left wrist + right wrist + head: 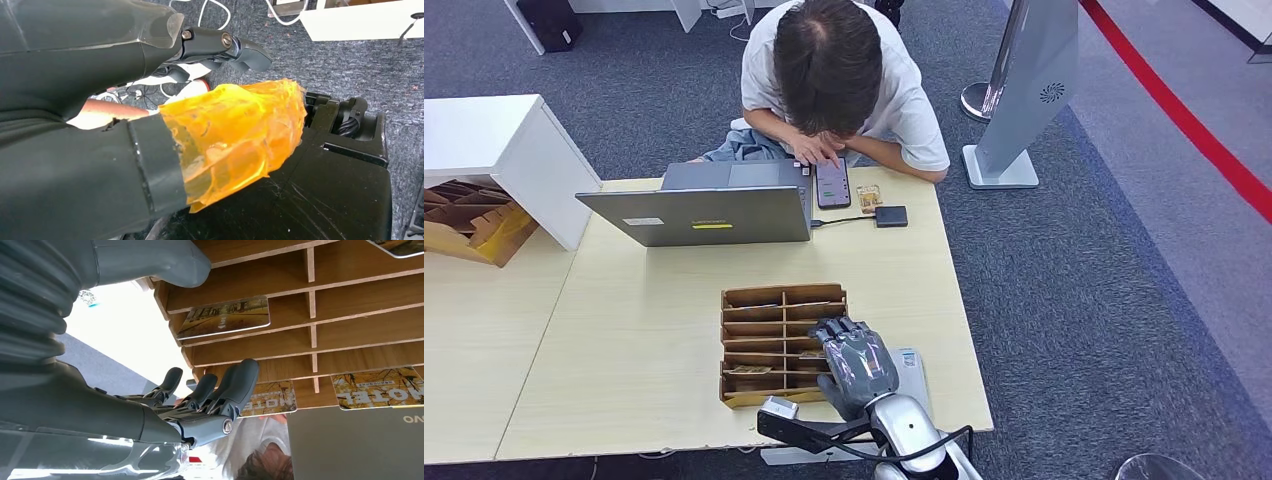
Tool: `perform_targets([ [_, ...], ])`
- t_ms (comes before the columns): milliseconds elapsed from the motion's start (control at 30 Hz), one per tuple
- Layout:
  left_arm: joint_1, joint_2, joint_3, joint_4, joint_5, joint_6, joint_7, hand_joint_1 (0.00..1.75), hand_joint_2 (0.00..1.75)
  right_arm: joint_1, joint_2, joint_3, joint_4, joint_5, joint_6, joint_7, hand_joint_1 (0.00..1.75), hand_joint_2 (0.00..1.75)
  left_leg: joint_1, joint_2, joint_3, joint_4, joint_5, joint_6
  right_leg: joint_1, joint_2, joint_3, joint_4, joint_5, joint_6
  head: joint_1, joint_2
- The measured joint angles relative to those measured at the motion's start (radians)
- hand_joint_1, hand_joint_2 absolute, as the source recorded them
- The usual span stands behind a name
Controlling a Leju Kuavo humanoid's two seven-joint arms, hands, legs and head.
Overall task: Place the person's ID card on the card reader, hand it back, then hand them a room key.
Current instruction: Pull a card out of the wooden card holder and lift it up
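right robot hand (855, 362) over card rack (769, 340), fingers extended

right hand (856, 365) hides card reader (912, 372); contact unclear.

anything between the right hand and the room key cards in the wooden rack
Nothing visible blocks it. The right hand hovers over the wooden rack with its fingers just above a key card lying in an open slot; only the thin slot dividers stand beside the cards.

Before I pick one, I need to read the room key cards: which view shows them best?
The right wrist view: the room key cards lie close, print legible. The head view shows the wooden organizer from far, cards tiny.
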Motion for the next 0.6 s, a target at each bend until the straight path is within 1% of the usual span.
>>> perform_targets([
  [600, 0.0, 0.0, 0.0, 0.0, 0.0, 0.0, 0.0, 0.0, 0.0, -0.002, 0.0, 0.0, 0.007, 0.0, 0.0, 0.0, 0.69, 1.75, 0.0, 0.0, 0.0, 0.0, 0.0, 0.0, 0.0, 0.0, 0.0, 0.0, 0.0, 0.0, 0.0, 0.0],
])
